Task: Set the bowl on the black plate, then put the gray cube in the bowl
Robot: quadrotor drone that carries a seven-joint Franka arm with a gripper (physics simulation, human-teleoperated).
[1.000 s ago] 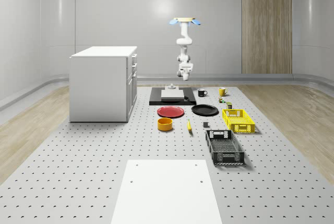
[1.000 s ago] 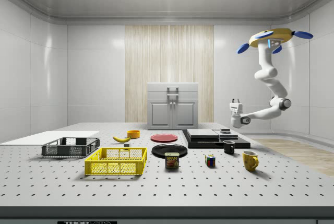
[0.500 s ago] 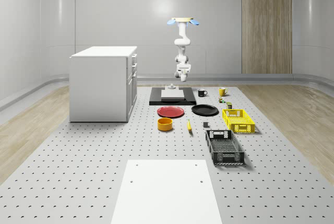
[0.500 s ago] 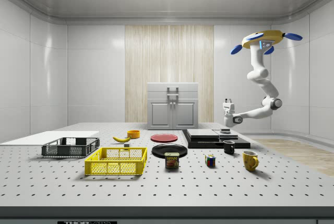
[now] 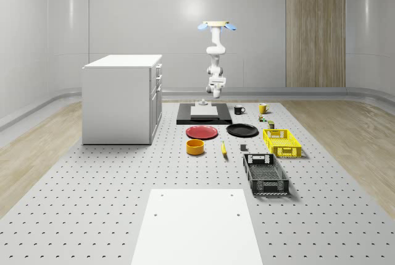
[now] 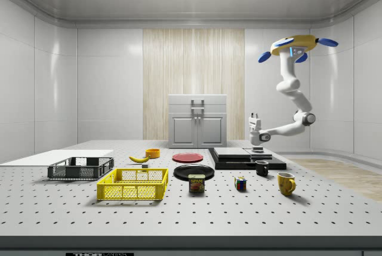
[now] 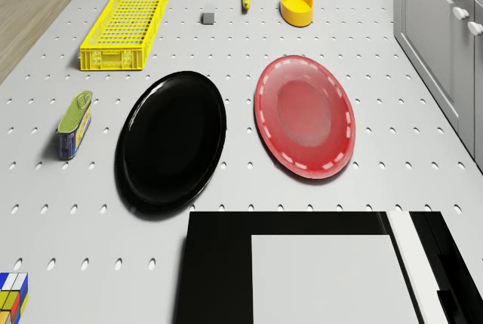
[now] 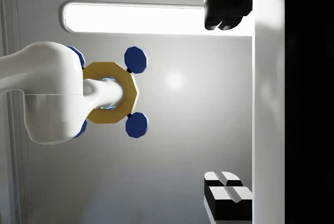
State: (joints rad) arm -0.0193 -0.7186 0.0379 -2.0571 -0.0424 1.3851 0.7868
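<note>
The yellow bowl (image 5: 195, 147) (image 7: 296, 5) stands on the table near the red plate. To the whole-scene view's right of the red plate lies the black plate (image 5: 242, 130) (image 7: 172, 139), with nothing on it. The small gray cube (image 5: 243, 148) (image 7: 207, 17) sits on the table between the banana and the yellow crate. The drone (image 5: 216, 25) (image 6: 292, 46) hovers high above the table's far end. Its arm hangs down and the gripper (image 6: 254, 116) (image 5: 214, 87) points upward above the black slab, far from the bowl. In the wrist view the gripper (image 8: 225, 104) is open with nothing between its fingers (image 8: 225, 197).
A white cabinet (image 5: 122, 98) stands at the whole-scene view's left. Also on the table are a black slab (image 5: 203, 115) carrying a gray block, a red plate (image 5: 202, 132), a banana (image 5: 223, 149), two mugs (image 5: 238, 109), a yellow crate (image 5: 281, 142), a black crate (image 5: 265, 173), a can (image 7: 75, 124) and a white sheet (image 5: 196, 225).
The drone and arm have shifted toward the side view's left and slightly lower, bringing the gripper over the black slab. Table objects have not moved.
</note>
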